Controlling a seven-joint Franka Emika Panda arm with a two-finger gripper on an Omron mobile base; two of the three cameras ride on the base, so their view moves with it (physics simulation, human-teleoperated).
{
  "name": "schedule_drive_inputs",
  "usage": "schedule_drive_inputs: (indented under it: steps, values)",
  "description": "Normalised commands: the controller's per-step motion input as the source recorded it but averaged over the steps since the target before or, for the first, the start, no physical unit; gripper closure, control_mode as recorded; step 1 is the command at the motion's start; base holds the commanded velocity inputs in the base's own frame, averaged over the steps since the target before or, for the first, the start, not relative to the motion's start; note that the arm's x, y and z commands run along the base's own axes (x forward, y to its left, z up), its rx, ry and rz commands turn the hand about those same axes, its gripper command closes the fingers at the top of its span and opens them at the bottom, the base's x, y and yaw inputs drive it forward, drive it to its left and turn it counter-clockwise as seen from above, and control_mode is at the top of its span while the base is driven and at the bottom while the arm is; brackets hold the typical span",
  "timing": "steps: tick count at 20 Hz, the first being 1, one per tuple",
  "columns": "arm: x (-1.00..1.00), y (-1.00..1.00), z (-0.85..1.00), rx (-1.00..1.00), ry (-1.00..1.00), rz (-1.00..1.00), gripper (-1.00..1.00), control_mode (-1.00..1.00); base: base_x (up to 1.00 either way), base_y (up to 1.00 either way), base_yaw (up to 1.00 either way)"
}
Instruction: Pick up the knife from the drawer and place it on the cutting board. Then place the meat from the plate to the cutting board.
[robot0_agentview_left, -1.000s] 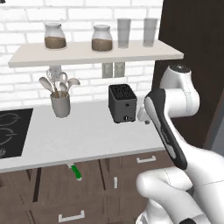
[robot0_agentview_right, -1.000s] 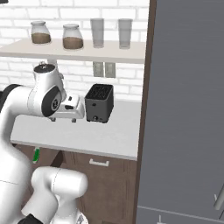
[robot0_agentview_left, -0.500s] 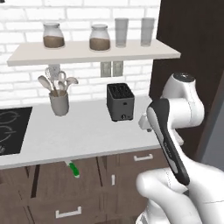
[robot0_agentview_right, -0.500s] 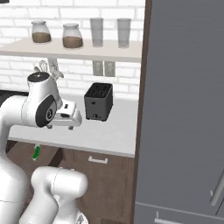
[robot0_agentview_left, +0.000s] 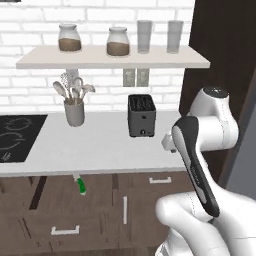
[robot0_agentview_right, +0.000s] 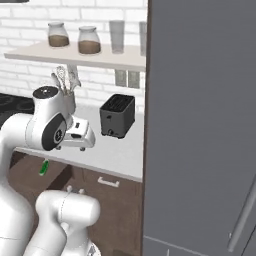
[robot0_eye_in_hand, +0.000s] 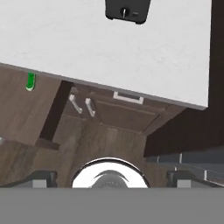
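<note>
While gripper (robot0_eye_in_hand: 107, 180) hangs wide open, empty, knife (robot0_agentview_left: 81, 186) green handle pokes below counter (robot0_agentview_left: 90, 147); no legible writing

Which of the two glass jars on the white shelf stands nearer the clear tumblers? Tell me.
The right-hand glass jar of brown contents, directly beside the two clear tumblers; the other jar stands further left on the white shelf.

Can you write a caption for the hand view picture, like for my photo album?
The open hand looks down past the white counter and black toaster toward the green knife in the drawer.
</note>
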Motion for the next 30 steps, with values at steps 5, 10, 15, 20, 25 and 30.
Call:
schedule_drive_inputs:
  steps: [5,10,15,20,25,30]
  values:
    - [0.0,0.0,0.0,0.0,0.0,0.0,-1.0,1.0,-0.1,-0.12,0.57]
    - [0.0,0.0,0.0,0.0,0.0,0.0,-1.0,1.0,-0.09,-0.05,0.65]
    - [0.0,0.0,0.0,0.0,0.0,0.0,-1.0,1.0,-0.31,-0.08,0.59]
    - [0.0,0.0,0.0,0.0,0.0,0.0,-1.0,1.0,-0.34,-0.03,0.4]
    - [0.0,0.0,0.0,0.0,0.0,0.0,-1.0,1.0,-0.38,0.0,0.36]
    - [0.0,0.0,-0.07,-0.01,0.0,0.06,-1.0,-1.0,-0.19,0.0,0.28]
